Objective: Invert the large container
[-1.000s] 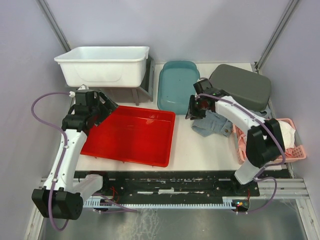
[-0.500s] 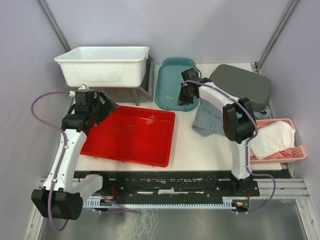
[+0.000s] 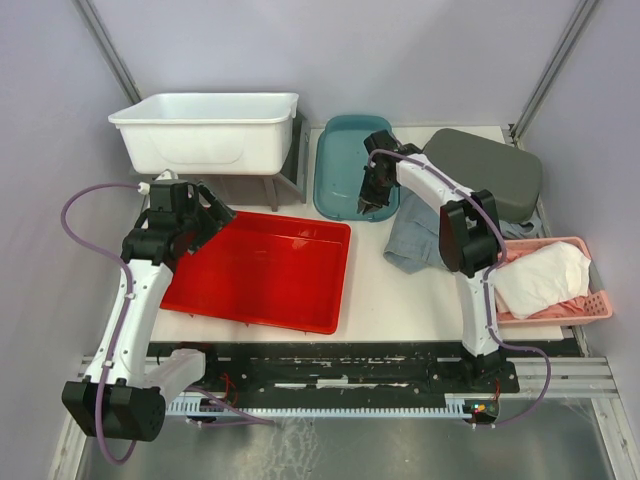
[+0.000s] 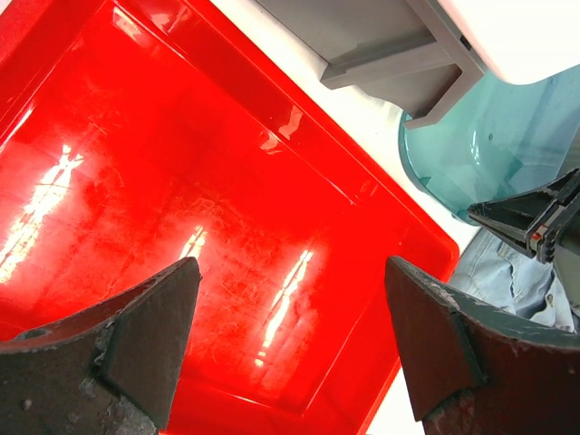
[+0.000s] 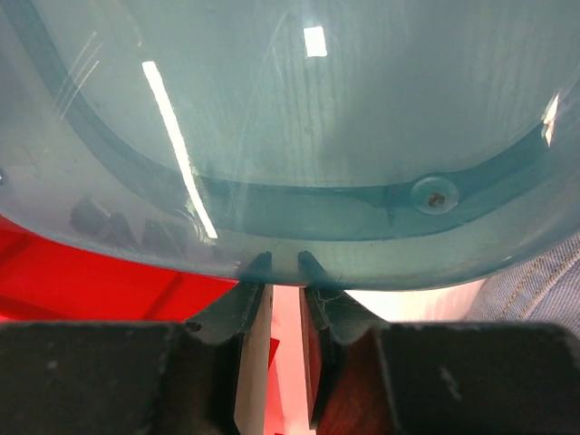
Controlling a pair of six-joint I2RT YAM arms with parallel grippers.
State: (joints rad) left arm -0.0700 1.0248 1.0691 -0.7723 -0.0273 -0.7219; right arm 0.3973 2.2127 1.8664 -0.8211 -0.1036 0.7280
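Note:
A large white tub [image 3: 205, 135] stands upright on a grey stand [image 3: 285, 180] at the back left. My left gripper [image 3: 205, 215] is open and empty over the far left part of a red tray [image 3: 260, 270]; in the left wrist view its fingers [image 4: 145, 335] stand wide apart above the tray floor [image 4: 181, 181]. My right gripper [image 3: 370, 195] is at the near right edge of a teal tub [image 3: 350, 160]. In the right wrist view its fingers [image 5: 245, 299] are almost together, their tips just under the tub's rim [image 5: 317, 118], with nothing held between them.
An upside-down grey container [image 3: 485, 170] lies at the back right. A denim cloth [image 3: 415, 240] lies in front of it. A pink basket [image 3: 590, 305] holding a white cloth [image 3: 545, 275] sits at the right edge. The teal tub [image 4: 507, 136] and the stand [image 4: 390, 54] also show in the left wrist view.
My right gripper has moved from above the denim cloth back and left to the teal tub's near right edge. The left arm has not moved.

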